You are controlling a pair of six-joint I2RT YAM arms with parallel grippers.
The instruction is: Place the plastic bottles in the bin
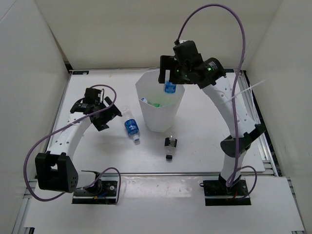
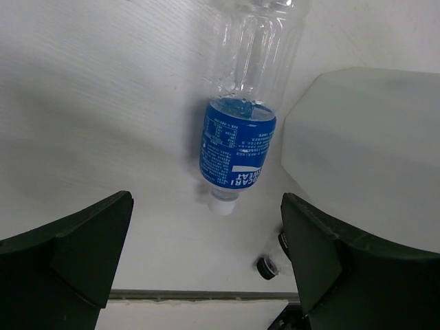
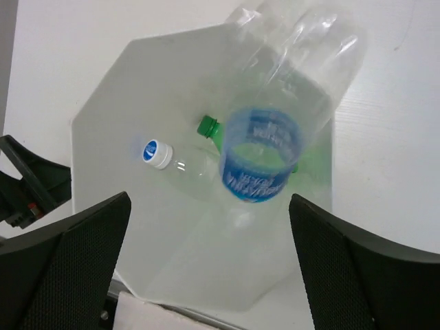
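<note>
The left end effector [image 1: 109,118] sits low on a folded arm, angled downward with jaws wide apart; the right end effector [image 1: 168,77] hangs from a high-arched arm, jaws equally spread

**White table boxed in by white walls**

The table [image 1: 97,156] is a flat white board with a faint grain that shows in the close views. Plain white walls enclose it on three sides: the left wall [image 1: 24,58], the far wall [image 1: 122,29] and the right wall [image 1: 287,73]. A silver metal rail [image 1: 267,151] runs along the table's right edge, from far to near. Along the near side, a separate white panel [image 1: 161,209] spans the full width from left to right.
</note>
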